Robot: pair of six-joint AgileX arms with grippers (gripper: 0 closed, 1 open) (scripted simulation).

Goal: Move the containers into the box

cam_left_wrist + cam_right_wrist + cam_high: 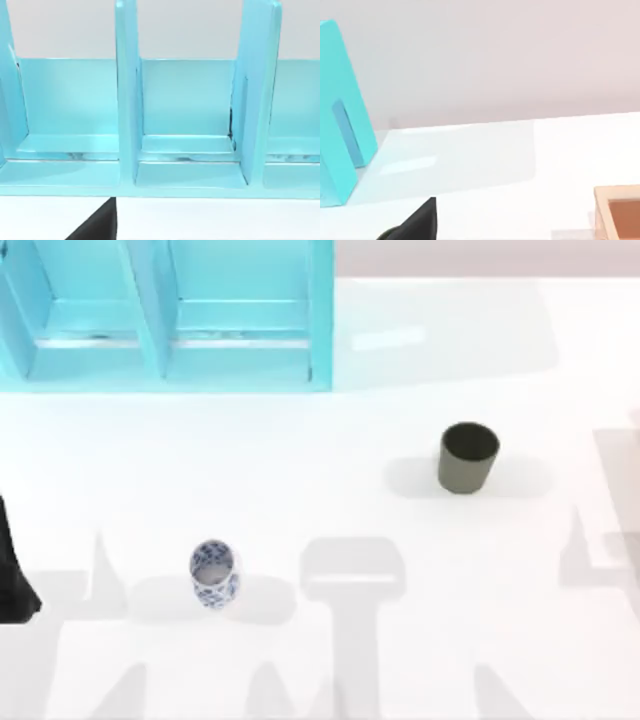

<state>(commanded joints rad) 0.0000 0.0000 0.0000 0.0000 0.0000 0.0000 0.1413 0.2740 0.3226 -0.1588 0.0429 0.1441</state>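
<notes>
No legible text or labels anywhere.

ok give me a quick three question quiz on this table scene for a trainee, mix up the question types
1. True or false: the white cup with a blue pattern already stands inside the turquoise shelf unit.
2. Multiple choice: in the top view, the dark olive-grey cup stands A) toward the right of the table, B) in a shelf compartment, C) touching the patterned cup.
3. Fill in: both cups stand ____, mouths up.

Key: 1 false, it stands on the table toward the left. 2 A. 3 upright.
</notes>
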